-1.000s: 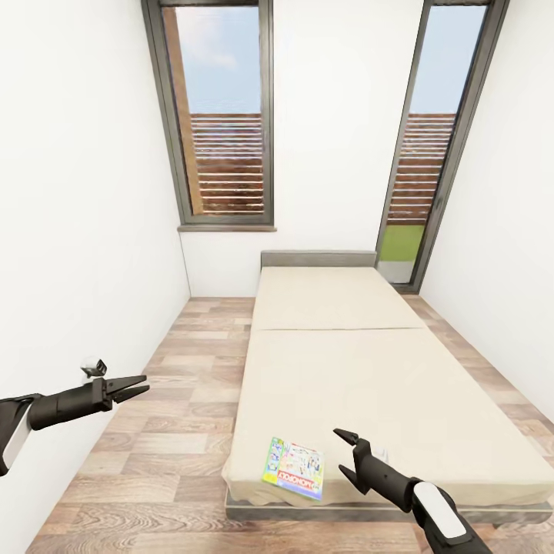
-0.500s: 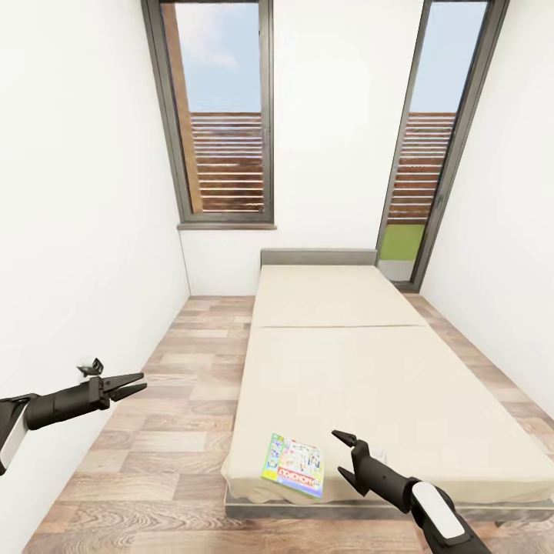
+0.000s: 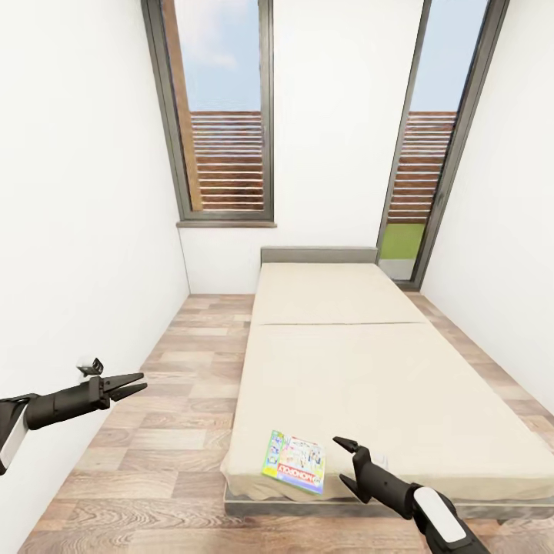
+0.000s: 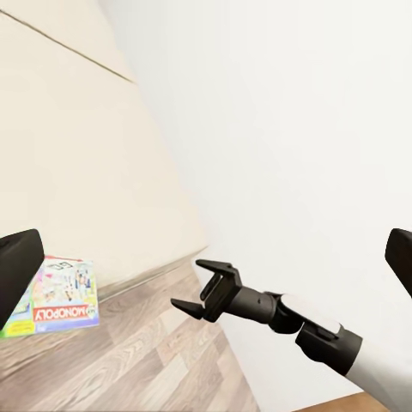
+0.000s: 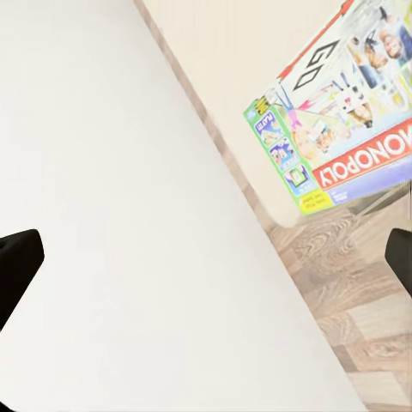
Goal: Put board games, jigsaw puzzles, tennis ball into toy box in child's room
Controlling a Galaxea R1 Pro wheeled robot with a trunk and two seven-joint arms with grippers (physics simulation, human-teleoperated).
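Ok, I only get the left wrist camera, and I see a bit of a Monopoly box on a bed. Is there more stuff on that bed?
Observer: In the head view the bed has that one board game near its foot corner. The rest of the mattress is plain beige.
Operator: Is my left tool open?
Observer: Yes. The left tool is open and holds nothing. It is out over the wooden floor, beside the bed.
Operator: What's at the far end of the bed?
Observer: A low grey headboard against the white wall, with a tall window on one side of it and a glass door on the other.
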